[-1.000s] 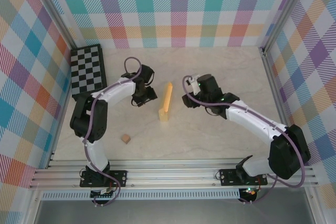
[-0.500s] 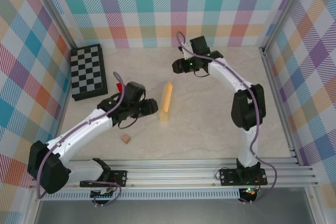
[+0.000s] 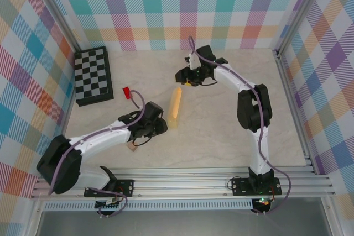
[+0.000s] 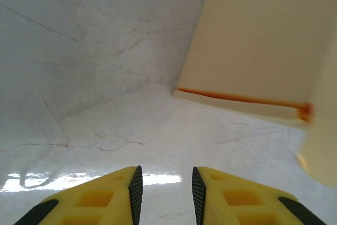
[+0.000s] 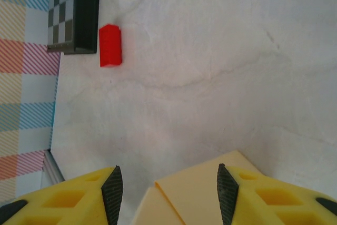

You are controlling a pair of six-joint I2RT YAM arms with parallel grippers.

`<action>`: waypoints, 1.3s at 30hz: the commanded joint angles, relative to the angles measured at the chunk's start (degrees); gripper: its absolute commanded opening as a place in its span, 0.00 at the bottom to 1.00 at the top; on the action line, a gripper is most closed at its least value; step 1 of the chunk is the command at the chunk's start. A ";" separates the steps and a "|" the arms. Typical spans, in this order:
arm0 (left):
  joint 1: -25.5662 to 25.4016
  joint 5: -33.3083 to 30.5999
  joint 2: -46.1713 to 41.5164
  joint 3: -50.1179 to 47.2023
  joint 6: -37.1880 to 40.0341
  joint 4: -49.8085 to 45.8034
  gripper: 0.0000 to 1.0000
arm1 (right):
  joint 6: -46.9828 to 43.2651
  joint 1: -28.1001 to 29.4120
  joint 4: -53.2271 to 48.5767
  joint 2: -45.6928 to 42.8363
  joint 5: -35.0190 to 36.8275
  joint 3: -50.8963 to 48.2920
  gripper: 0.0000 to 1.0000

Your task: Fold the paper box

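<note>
Between the left gripper's fingertips: a narrow gap with nothing in it; we call it released.
Just ahead, to its right: the paper box stands upright on the table, apart from the fingertips.
Between the right gripper's fingertips: a wide gap, released; the paper box's top corner lies low between them, and we cannot tell whether they touch.
Far ahead, left: red block, just beside the chessboard.

Light falls bright and even from above on my tabletop, leaving only faint, soft-edged shadows. Just ahead of my left pincer a white glare streak lies on the stone. The paper box looks pale, washed-out and slightly soft there. My right wrist view is crisp.
</note>
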 commanded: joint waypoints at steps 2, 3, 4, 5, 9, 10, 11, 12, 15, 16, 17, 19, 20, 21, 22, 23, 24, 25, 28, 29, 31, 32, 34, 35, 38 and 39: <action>0.58 -2.65 5.24 3.12 -2.79 1.37 0.34 | 1.29 0.18 1.35 -3.96 -3.73 -3.91 0.53; 0.67 -3.39 5.57 3.54 -2.83 1.07 0.34 | 1.14 0.19 1.38 -4.25 -3.77 -4.64 0.53; 0.86 -4.27 5.63 3.88 -2.83 0.38 0.34 | 1.07 0.25 1.67 -4.86 -4.14 -5.70 0.53; 1.33 -4.92 5.45 4.19 -2.58 0.03 0.34 | 1.22 0.21 2.41 -5.62 -4.46 -7.09 0.53; 4.64 -4.73 5.24 4.95 -1.30 -0.93 0.36 | 3.64 0.21 7.37 -10.68 -5.44 -15.66 0.53; 5.65 -4.43 5.33 5.19 -0.88 -1.18 0.36 | 4.47 0.30 8.70 -12.30 -5.42 -17.89 0.52; 6.59 -4.17 5.51 5.55 -0.46 -1.35 0.36 | 5.47 0.27 10.25 -14.06 -5.30 -20.60 0.52; 7.35 -3.94 5.60 5.90 -0.13 -1.49 0.36 | 6.49 0.27 11.15 -15.69 -4.76 -23.03 0.52; 8.85 -2.54 6.03 6.65 -0.15 -1.82 0.36 | 8.95 0.27 13.81 -21.90 -0.37 -31.32 0.52; 8.89 -1.99 5.83 6.94 -0.17 -2.37 0.36 | 9.21 0.30 14.03 -24.03 1.88 -33.63 0.52; 8.89 -1.92 5.14 7.20 -0.13 -3.54 0.35 | 8.90 0.19 13.68 -25.52 3.94 -34.94 0.52; 8.81 -2.61 1.07 6.49 0.41 -6.77 0.35 | 5.38 0.18 11.50 -27.65 6.74 -35.16 0.52; 8.72 -2.55 -1.38 6.02 1.04 -8.79 0.35 | 2.46 0.18 9.65 -27.84 7.39 -33.89 0.52; 8.36 -2.20 -4.14 5.49 1.04 -11.56 0.36 | -1.98 0.19 6.38 -27.60 7.53 -31.41 0.52; 7.40 -2.06 -6.96 4.74 0.53 -14.28 0.36 | -5.93 0.18 3.64 -27.41 7.28 -29.07 0.52; 5.99 -2.00 -9.33 3.94 -0.43 -16.35 0.36 | -8.96 0.18 1.84 -27.16 7.20 -27.28 0.52; 3.86 -2.24 -11.78 2.89 -2.12 -18.53 0.36 | -11.60 0.19 0.21 -26.99 7.55 -25.44 0.53; 1.41 -2.50 -13.90 1.77 -4.30 -19.94 0.36 | -13.33 0.18 -1.25 -26.70 8.26 -23.73 0.53; -5.37 -2.76 -17.48 -2.76 -10.90 -18.57 0.34 | -14.67 0.18 -4.31 -24.40 7.64 -18.17 0.53; -7.43 -2.85 -17.14 -3.56 -12.32 -17.04 0.31 | -14.49 0.18 -4.66 -23.54 7.16 -16.76 0.53; -11.45 -3.67 -13.90 -3.73 -14.23 -15.32 0.29 | -13.99 0.18 -4.79 -21.73 6.07 -14.36 0.53; -12.73 -4.09 -12.12 -3.23 -14.66 -15.03 0.29 | -14.00 0.18 -4.92 -20.84 5.61 -13.43 0.53; -14.99 -4.50 -8.90 -3.05 -15.63 -12.03 0.29 | -14.05 0.27 -5.35 -18.78 4.23 -11.62 0.53; -15.34 -4.46 -7.78 -3.20 -16.25 -10.17 0.30 | -13.97 0.34 -5.47 -17.83 3.61 -11.00 0.53; -15.37 -5.31 -4.49 -3.33 -17.64 -6.08 0.32 | -13.06 0.41 -5.02 -15.74 1.48 -10.96 0.53; -15.35 -5.54 -3.41 -3.05 -17.65 -5.13 0.33 | -12.77 0.52 -4.61 -15.41 0.90 -11.32 0.53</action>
